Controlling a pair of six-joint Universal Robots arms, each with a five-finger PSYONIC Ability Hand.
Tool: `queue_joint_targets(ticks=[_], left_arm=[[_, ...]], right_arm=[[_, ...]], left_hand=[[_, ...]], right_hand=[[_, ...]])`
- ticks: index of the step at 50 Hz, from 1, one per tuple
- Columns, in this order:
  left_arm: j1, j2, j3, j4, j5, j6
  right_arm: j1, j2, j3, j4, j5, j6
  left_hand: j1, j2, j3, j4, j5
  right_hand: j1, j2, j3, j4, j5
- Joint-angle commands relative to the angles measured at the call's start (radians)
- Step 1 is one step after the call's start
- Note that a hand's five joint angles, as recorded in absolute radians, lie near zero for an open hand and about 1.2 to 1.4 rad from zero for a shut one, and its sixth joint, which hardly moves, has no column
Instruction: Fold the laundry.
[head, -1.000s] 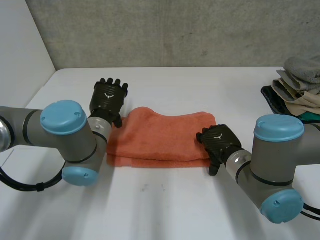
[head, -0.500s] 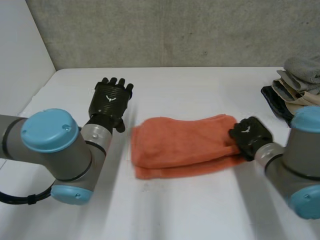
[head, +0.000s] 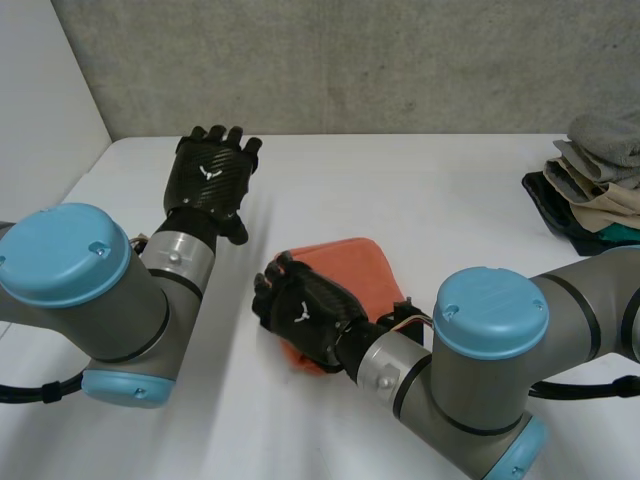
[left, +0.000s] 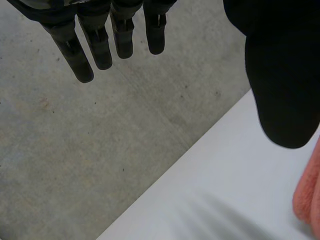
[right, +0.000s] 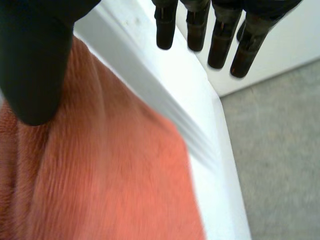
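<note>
Orange towel (head: 352, 268) lies on the white table (head: 430, 190), with the right hand (head: 305, 312) over its left end, fingers straight, gripping nothing. Left hand (head: 210, 182) hovers apart, fingers straight, empty.

So in that last second the right hand (head: 305, 312) went from the right end of the orange towel (head: 345, 262) all the way across to its left side, and the towel came along with it. It was stretched out long before, now it's doubled over into a short, thick bundle. The hand looked closed on that end earlier; now its fingers stick straight out over the bundle. The left hand (head: 212, 180), which sat right at the towel's left end, has backed off and is clear of it.
</note>
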Motion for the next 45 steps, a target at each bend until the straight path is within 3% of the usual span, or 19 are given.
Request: queue_joint_targets(ticks=[1,3,6,9,12,18,22,30,36,40,45], left_arm=[[-0.037,-0.006,0.064,-0.015,-0.004,-0.093],[-0.069,-0.016,0.084,-0.03,-0.006,-0.129],[-0.112,-0.026,0.11,-0.077,-0.006,-0.181],[-0.141,-0.051,0.129,-0.122,-0.006,-0.231],[-0.167,-0.092,0.15,-0.197,-0.007,-0.288],[-0.195,-0.199,0.191,-0.344,-0.05,-0.327],[-0.195,-0.241,0.198,-0.386,-0.113,-0.314],[-0.184,-0.27,0.192,-0.4,-0.121,-0.272],[-0.173,-0.261,0.201,-0.403,-0.109,-0.256],[-0.179,-0.243,0.204,-0.396,-0.057,-0.248],[-0.17,-0.087,0.221,-0.395,0.06,-0.232]], right_arm=[[-0.151,-0.124,0.001,0.018,0.211,0.458],[-0.255,-0.179,0.009,0.027,0.209,0.671],[-0.343,-0.195,0.006,0.094,0.159,0.869],[-0.378,-0.199,-0.018,0.18,0.105,0.925],[-0.389,-0.164,-0.09,0.294,0.05,0.927],[-0.377,0.035,-0.27,0.496,0.03,0.872],[-0.369,0.109,-0.33,0.555,0.016,0.827],[-0.332,0.205,-0.374,0.561,0.04,0.711],[-0.308,0.192,-0.38,0.559,0.077,0.623],[-0.289,0.105,-0.376,0.552,0.111,0.628],[-0.289,-0.017,-0.29,0.449,0.125,0.634]], left_hand=[[-0.007,-0.002,-0.005,0.002,0.005],[-0.002,0.003,0.001,0.008,0.011],[0.019,0.024,0.021,0.029,0.032],[0.028,0.033,0.03,0.037,0.041],[0.031,0.036,0.033,0.04,0.044],[0.069,0.074,0.071,0.078,0.082],[0.069,0.074,0.072,0.079,0.082],[0.069,0.074,0.072,0.079,0.082],[0.069,0.074,0.072,0.079,0.082],[0.063,0.068,0.066,0.073,0.076],[0.069,0.074,0.072,0.079,0.082]], right_hand=[[-0.093,-0.172,-0.189,-0.209,-0.217],[-0.093,-0.172,-0.189,-0.209,-0.217],[-0.093,-0.172,-0.189,-0.209,-0.217],[-0.093,-0.172,-0.189,-0.209,-0.217],[-0.093,-0.172,-0.189,-0.209,-0.217],[-0.093,-0.172,-0.189,-0.209,-0.217],[-0.093,-0.172,-0.189,-0.209,-0.217],[-0.093,-0.172,-0.189,-0.209,-0.217],[-0.093,-0.172,-0.189,-0.209,-0.217],[-0.093,-0.172,-0.189,-0.209,-0.217],[-0.093,-0.172,-0.189,-0.209,-0.217]])
